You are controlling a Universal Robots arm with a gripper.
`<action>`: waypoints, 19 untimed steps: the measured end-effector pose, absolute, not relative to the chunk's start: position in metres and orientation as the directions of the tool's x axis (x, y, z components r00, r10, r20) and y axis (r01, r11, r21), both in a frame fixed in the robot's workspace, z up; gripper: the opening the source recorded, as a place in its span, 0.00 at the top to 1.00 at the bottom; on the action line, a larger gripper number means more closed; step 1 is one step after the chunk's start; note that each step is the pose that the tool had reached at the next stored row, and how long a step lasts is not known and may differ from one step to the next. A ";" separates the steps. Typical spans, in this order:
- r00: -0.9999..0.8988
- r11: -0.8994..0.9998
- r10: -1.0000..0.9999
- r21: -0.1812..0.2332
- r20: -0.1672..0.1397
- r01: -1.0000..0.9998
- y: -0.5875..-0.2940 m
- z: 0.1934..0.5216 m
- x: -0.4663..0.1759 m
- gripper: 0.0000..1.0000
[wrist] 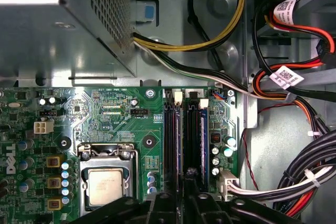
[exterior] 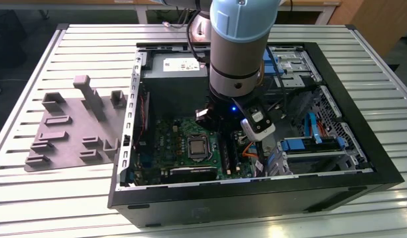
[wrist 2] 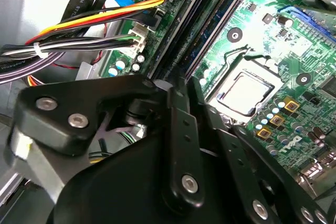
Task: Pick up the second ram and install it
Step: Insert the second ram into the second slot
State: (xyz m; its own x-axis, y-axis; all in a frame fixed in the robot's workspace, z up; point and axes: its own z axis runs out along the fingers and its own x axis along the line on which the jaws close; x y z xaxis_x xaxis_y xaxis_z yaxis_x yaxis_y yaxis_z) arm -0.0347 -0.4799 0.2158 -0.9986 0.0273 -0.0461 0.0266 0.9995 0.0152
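1. An open desktop computer case point(exterior: 382, 168) lay on its side on a ribbed metal table point(exterior: 58, 208). Wooden furniture stood behind the table.
2. On the table, just beside the case on the exterior view's left, lay one grey fixture plate point(exterior: 68, 148) with several raised blocks.
3. One robot arm point(exterior: 240, 44) reached down into the case, above one green motherboard point(wrist: 113, 114).
4. The motherboard carried one silver processor socket point(wrist: 107, 187), and the long black memory slots point(wrist: 176, 140) ran side by side next to it. Their exact number was unclear.
5. The gripper point(wrist: 184, 195) sat directly over the far end of those slots. It was nearly closed, but whether it was pinching something could not be told.
6. The second ram could not be told apart from the dark slots under the gripper, so its exact place was unclear.
7. A white label sat on the power supply point(exterior: 180, 64), and two white tags point(wrist: 286, 76) hung on the red and black cables. None of this print was legible.
8. One bundle of yellow, black and white wires point(wrist: 199, 40) ran from the power supply towards the board.
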 end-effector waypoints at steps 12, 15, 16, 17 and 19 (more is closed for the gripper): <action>-0.999 1.000 0.027 0.015 -0.046 0.027 -0.480 0.230 -0.035 0.75; -0.999 1.000 0.027 0.015 -0.046 0.027 -0.480 0.236 -0.035 0.75; -0.999 1.000 0.027 0.015 -0.046 0.027 -0.480 0.239 -0.035 0.75; -0.999 1.000 0.027 0.015 -0.046 0.027 -0.480 0.241 -0.035 0.75; -0.999 1.000 0.027 0.015 -0.046 0.027 -0.480 0.245 -0.035 0.75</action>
State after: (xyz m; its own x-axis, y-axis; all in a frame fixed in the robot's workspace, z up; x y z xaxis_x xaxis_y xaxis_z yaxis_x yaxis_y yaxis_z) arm -0.0347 -0.4799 0.2452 -0.9986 0.0273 -0.0461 0.0266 0.9995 0.0151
